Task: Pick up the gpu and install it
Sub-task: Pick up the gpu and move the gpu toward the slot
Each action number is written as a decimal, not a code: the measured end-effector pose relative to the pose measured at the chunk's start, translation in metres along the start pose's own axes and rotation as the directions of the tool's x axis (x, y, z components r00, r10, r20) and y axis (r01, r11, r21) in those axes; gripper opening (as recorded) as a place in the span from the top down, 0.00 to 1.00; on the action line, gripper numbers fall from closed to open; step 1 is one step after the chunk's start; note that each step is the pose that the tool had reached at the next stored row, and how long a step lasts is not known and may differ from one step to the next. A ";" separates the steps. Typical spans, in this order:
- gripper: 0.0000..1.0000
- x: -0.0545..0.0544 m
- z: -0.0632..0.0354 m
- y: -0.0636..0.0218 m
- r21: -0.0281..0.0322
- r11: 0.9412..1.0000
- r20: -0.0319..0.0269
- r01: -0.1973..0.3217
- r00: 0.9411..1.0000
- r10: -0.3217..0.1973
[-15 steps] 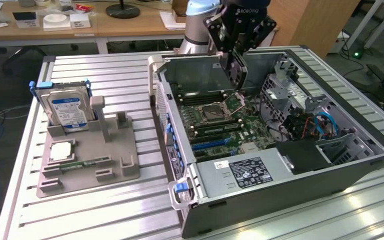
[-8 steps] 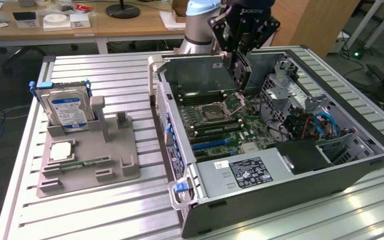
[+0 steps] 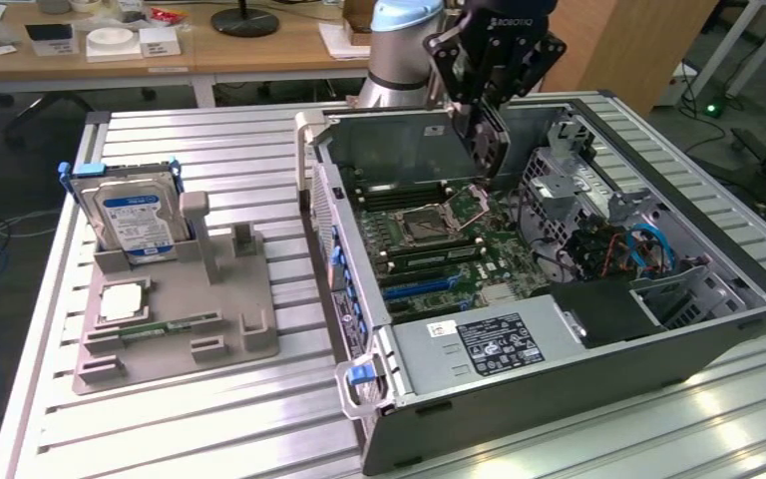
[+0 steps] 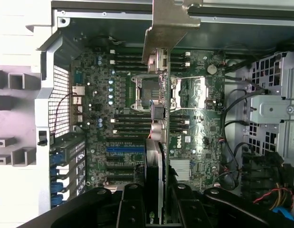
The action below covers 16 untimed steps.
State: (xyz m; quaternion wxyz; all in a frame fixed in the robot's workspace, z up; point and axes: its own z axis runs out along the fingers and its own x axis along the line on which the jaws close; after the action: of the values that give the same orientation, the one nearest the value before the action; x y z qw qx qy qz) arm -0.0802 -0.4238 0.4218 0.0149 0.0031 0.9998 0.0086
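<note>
Grey slatted metal forms the surface (image 3: 196, 429).

Exterior view: an open computer case (image 3: 702, 329) lies on its side toward the surface's edge on the exterior view's right. Its motherboard (image 3: 450, 249) is exposed, and a power supply (image 3: 490, 344) occupies the case's near end. The pincer (image 3: 483, 95) hangs over the far end of the case, clamped on the gpu (image 3: 487, 145). The card is held on edge, with its lower edge still well above the board. Toward the surface's edge on the exterior view's left sits a grey holder (image 3: 177, 319). It carries an upright hard drive (image 3: 137, 215) with a blue label, a flat square chip (image 3: 120, 299) and a narrow memory stick (image 3: 171, 326).

Wrist view: the pincer (image 4: 155, 194) grips the gpu (image 4: 154, 166) narrowly, with one black finger (image 4: 132, 204) pressed against each flat face. The card is seen edge-on, running away from the pincer to its grey metal bracket (image 4: 168, 23) at the far end. Beneath it lie the motherboard (image 4: 203, 128), the processor socket (image 4: 142, 92) and rows of dark memory slots (image 4: 130, 126). A blue expansion slot (image 4: 125, 148) lies on the board just beside the card's line, and the card is not seated in it. A silver heatsink (image 4: 180, 168) sits on the card's other side.
</note>
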 end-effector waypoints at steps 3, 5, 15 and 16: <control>0.73 -0.004 0.0002 0.0000 0.000 1.000 0.000 0.001 1.000 -0.001; 0.73 -0.008 0.0003 0.0001 0.000 1.000 0.000 0.001 1.000 -0.001; 0.73 -0.023 0.0007 0.0001 0.000 1.000 0.000 0.002 1.000 -0.002; 0.73 -0.023 0.0007 0.0001 0.000 1.000 0.000 0.002 1.000 -0.002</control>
State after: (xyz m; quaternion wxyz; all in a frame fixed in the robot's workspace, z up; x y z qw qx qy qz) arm -0.0572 -0.4239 0.4218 0.0149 0.0020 0.9999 0.0086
